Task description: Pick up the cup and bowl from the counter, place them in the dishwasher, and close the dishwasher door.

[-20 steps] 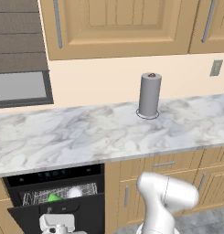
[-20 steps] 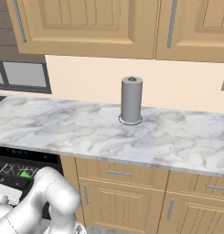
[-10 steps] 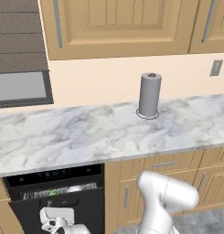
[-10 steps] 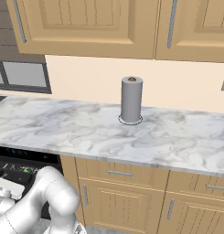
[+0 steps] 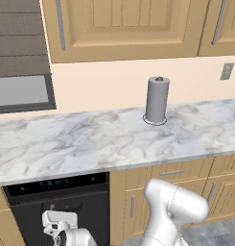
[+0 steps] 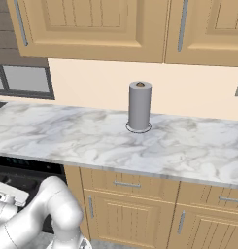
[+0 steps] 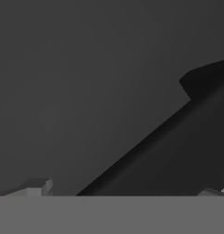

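The black dishwasher door (image 5: pixel 92 211) stands upright under the dark control strip (image 5: pixel 56 183), below the white marble counter (image 5: pixel 90 139). My gripper (image 5: pixel 58 223) is low against the door's front, and the right base view shows it at the far left (image 6: pixel 8 195). In the hand view the gripper (image 7: pixel 127 193) faces the dark door panel (image 7: pixel 86 91) at close range. Its fingertips (image 7: pixel 39 186) stand wide apart with nothing between them. The cup and the bowl are hidden.
A tall grey paper-towel cylinder (image 5: pixel 157 100) stands at the back of the counter (image 6: pixel 140 105). Tan wooden cabinets (image 5: pixel 176 187) run to the right of the dishwasher, and wall cabinets hang above. My white arm (image 5: pixel 171 206) arches in front of the lower cabinets.
The dishwasher door has swung up from partly open to upright, hiding the white rack with the green cup and bowl. My hand rose with the door. The gripper stayed open.
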You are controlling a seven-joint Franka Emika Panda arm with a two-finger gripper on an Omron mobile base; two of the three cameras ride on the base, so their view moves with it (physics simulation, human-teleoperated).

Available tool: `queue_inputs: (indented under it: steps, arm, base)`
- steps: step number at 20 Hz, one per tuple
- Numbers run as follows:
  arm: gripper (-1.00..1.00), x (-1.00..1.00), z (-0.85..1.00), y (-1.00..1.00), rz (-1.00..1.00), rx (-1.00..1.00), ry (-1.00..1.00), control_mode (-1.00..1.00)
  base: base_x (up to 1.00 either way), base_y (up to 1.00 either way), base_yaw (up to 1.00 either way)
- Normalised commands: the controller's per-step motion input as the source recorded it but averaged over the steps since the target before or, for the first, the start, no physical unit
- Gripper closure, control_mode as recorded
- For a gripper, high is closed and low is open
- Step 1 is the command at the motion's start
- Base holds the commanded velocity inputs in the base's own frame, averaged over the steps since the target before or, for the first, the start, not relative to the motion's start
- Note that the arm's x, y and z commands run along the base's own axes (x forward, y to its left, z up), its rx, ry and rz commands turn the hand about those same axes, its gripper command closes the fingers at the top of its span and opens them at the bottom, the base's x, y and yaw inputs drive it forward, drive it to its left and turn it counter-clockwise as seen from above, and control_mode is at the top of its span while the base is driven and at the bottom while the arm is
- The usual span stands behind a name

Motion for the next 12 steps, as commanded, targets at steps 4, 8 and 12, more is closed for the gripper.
queue_inputs:
  steps: [4,8,12]
  arm:
    - [-1.00,0.61,-0.36,-0.15,0.00,-0.10,-0.25,-1.00]
    - [-1.00,0.58,-0.36,-0.15,0.00,-0.11,-0.25,-1.00]
    - [-1.00,0.54,-0.34,-0.15,0.00,-0.12,-0.27,-1.00]
  base:
    - [0.00,0.00,0.00]
    - [0.00,0.00,0.00]
    - [0.00,0.00,0.00]
